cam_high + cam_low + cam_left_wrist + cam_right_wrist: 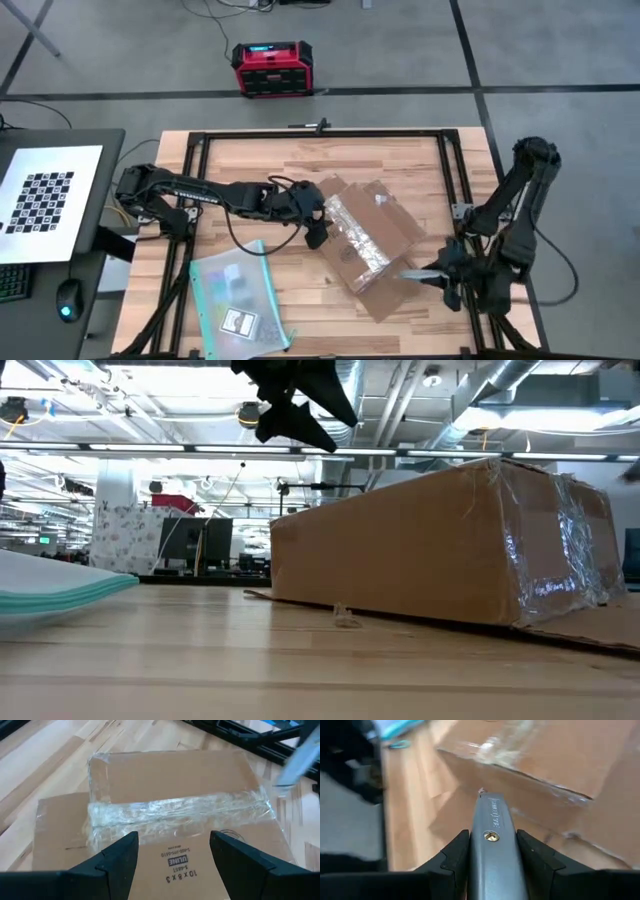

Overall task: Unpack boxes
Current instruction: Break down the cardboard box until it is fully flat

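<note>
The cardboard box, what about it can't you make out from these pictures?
- Contents: the cardboard box has its taped seam unbroken in the left wrist view, so the inside is hidden.
- Far side: in the low view the box's own body blocks it.
- Blade: the utility knife in the right hand is blurred at its tip in the right wrist view.
- Small label print: too small in the high view.

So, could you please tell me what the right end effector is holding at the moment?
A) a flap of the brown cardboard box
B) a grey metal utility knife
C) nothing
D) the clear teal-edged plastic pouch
B: the right wrist view shows the right end effector clamped on a grey metal utility knife, its tip pointing toward the taped brown cardboard box.
</note>
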